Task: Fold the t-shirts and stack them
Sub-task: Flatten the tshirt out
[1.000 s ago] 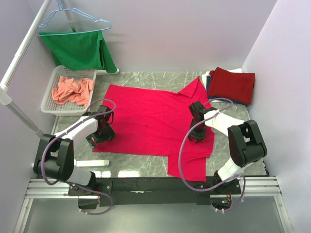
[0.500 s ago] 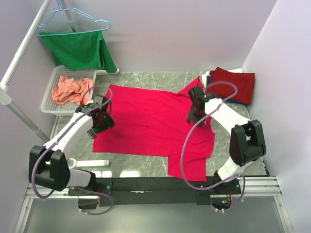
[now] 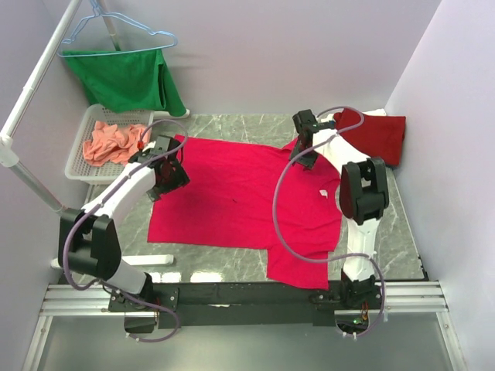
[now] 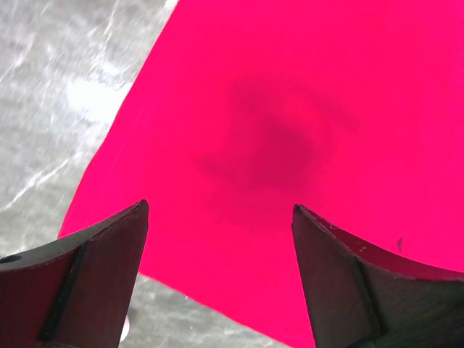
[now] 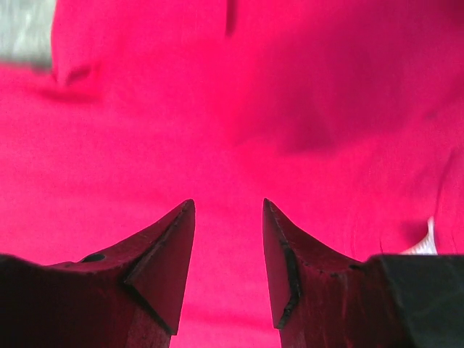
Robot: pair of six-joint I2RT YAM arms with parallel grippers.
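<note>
From above, the pinkish-red t-shirt (image 3: 240,201) lies flat on the bench (image 3: 232,127), its first fold seemingly unstarted. Left wrist: left fingers (image 4: 94,268) spread wide above its edge. Right wrist: right fingers (image 5: 156,268) narrow, empty (next: descend, pinch cloth).

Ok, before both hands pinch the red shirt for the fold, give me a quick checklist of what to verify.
1. The left hand is open: ok, fingers apart above the pinkish-red shirt, near its far left corner.
2. The right hand is open: ok, fingers apart over cloth at the far right.
3. Shirt lies spread flat: ok.
4. Cloth gripped: not ok, neither hand holds any.
5. Fingertips touching the cloth: not yet.
</note>
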